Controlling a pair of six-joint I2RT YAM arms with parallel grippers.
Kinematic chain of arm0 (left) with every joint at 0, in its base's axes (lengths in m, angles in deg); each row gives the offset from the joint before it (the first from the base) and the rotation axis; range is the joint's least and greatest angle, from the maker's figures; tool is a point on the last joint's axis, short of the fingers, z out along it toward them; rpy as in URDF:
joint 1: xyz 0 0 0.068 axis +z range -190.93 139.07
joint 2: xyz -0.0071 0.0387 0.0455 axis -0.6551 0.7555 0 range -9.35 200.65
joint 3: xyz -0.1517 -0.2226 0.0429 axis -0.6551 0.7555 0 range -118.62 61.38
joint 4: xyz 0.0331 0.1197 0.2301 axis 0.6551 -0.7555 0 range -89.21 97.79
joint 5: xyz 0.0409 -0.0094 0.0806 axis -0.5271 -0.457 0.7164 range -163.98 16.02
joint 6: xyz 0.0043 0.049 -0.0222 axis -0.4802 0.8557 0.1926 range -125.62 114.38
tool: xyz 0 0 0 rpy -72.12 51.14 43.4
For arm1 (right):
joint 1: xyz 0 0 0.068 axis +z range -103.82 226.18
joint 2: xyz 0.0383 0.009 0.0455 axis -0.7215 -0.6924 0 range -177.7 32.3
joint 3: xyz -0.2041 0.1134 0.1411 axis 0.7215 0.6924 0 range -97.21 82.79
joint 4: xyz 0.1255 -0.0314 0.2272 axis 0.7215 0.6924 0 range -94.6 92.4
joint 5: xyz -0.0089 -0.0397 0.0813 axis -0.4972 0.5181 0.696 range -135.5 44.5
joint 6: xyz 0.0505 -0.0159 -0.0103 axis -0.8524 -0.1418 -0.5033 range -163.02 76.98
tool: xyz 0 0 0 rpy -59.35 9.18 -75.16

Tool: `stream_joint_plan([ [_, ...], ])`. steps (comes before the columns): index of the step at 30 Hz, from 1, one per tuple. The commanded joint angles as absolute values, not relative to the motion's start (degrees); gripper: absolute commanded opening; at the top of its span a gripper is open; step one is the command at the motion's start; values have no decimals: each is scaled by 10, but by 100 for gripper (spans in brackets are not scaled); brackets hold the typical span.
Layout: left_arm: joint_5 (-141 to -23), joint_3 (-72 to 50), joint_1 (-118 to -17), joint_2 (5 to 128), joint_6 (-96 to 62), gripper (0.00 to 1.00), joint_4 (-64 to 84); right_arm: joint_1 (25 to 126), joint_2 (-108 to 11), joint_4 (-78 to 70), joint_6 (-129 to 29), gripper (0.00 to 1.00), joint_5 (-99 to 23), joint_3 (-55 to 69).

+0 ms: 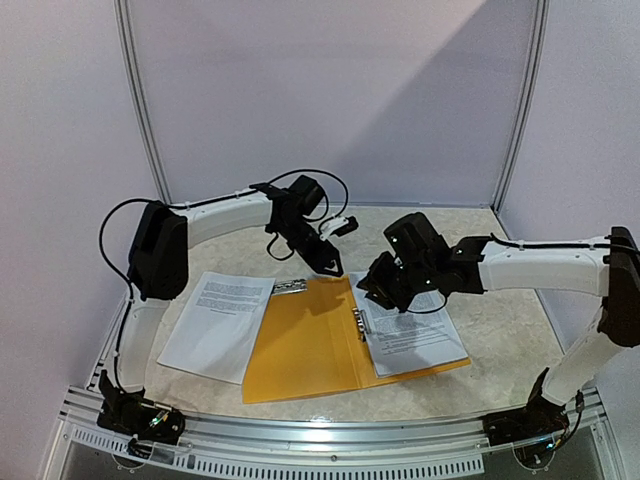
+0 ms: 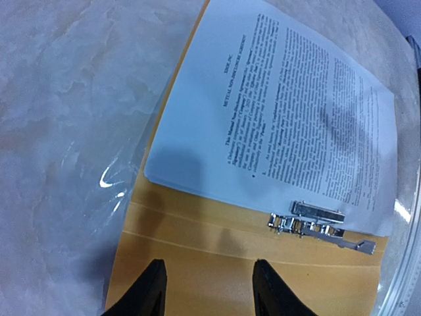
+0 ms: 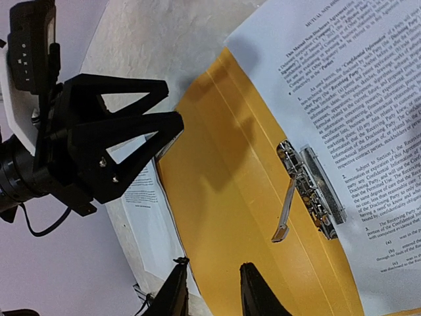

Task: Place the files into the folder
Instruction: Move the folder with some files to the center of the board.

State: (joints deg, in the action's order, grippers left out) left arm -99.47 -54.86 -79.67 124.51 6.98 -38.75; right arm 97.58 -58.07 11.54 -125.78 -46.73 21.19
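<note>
The orange-yellow folder [image 1: 305, 345] lies open and flat on the table. One of the files, a printed sheet [image 1: 412, 338], rests on its right half beside the metal clip [image 1: 358, 322]; the clip's lever [image 3: 286, 212] stands raised. A second sheet [image 1: 218, 325] lies on the table at the folder's left edge. My left gripper [image 1: 330, 265] hovers over the folder's far edge, open and empty, with the bare folder [image 2: 217, 263] below its fingers [image 2: 155, 289]. My right gripper [image 1: 375, 290] hangs above the spine, jaws a little apart with nothing between them [image 3: 212, 273].
A small metal piece [image 1: 290, 287] sits at the folder's far left corner. White booth walls with metal posts [image 1: 140, 100] close the back and sides. An aluminium rail [image 1: 330, 430] runs along the table's near edge between the arm bases.
</note>
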Motion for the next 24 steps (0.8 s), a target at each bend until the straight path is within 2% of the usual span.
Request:
stream_joint_plan([
  [1, -1023, -592, -802, 1279, 28, 48, -348, 985, -596, 91, -1307, 27, -492, 228],
  [5, -980, -620, -821, 1319, 24, 58, -338, 985, -607, 82, -1314, 26, -491, 237],
  [9, -892, -632, -830, 1338, 23, 61, -307, 984, -607, 88, -1313, 26, -495, 243],
  [13, -877, -672, -831, 1363, 26, 55, -301, 985, -609, 73, -1313, 26, -493, 254],
  [21, -930, -742, -841, 1431, 31, 52, -326, 985, -620, 61, -1305, 26, -480, 258],
  [24, -927, -759, -843, 1446, 14, 48, -328, 984, -623, 60, -1301, 26, -477, 257],
])
